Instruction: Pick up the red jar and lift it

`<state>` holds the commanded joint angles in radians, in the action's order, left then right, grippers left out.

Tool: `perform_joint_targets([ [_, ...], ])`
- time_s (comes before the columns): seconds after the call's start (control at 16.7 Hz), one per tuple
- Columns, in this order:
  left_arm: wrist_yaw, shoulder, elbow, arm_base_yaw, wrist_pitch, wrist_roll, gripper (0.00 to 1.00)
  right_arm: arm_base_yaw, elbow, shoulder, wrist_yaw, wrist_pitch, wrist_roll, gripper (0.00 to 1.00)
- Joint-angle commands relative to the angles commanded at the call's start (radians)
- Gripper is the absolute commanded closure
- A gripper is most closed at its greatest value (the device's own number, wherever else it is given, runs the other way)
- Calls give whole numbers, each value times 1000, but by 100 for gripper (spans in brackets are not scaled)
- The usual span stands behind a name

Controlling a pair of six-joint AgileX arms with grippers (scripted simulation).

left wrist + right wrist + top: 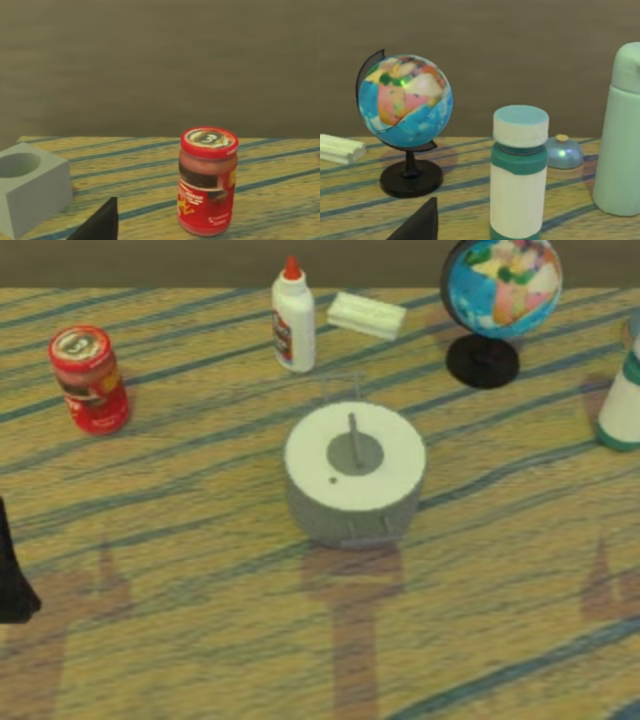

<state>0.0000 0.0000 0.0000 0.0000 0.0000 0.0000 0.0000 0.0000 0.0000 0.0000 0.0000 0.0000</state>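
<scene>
The red jar [88, 378] stands upright at the table's far left, with a red lid bearing a pale round mark and a dark-and-white label band. My left gripper [12, 585] sits low at the left edge, well nearer than the jar and apart from it. In the left wrist view the red jar [207, 182] stands ahead, untouched, and one dark fingertip [102, 222] shows off to the side; the gripper is open and empty. Of my right gripper only one dark fingertip [422, 222] shows, open, near a white-and-teal bottle [518, 175].
A white glue bottle [293, 320], a white block [366, 314] and a globe [495, 300] line the back. A round grey-white drum [353, 475] sits mid-table. The white-and-teal bottle [622, 400] stands far right. A grey block with a round hole [30, 187] lies near the jar.
</scene>
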Motion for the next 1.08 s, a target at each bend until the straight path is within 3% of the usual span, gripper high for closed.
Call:
perform_joint_targets([
  [0.24, 0, 28, 27, 1, -15, 8, 0, 0, 0, 0, 0, 0, 0, 0],
  [0.48, 8, 202, 191, 1, -111, 57, 0, 0, 0, 0, 0, 0, 0, 0],
  [1.08, 64, 1086, 1033, -13, -592, 300, 0, 0, 0, 0, 0, 0, 0, 0],
])
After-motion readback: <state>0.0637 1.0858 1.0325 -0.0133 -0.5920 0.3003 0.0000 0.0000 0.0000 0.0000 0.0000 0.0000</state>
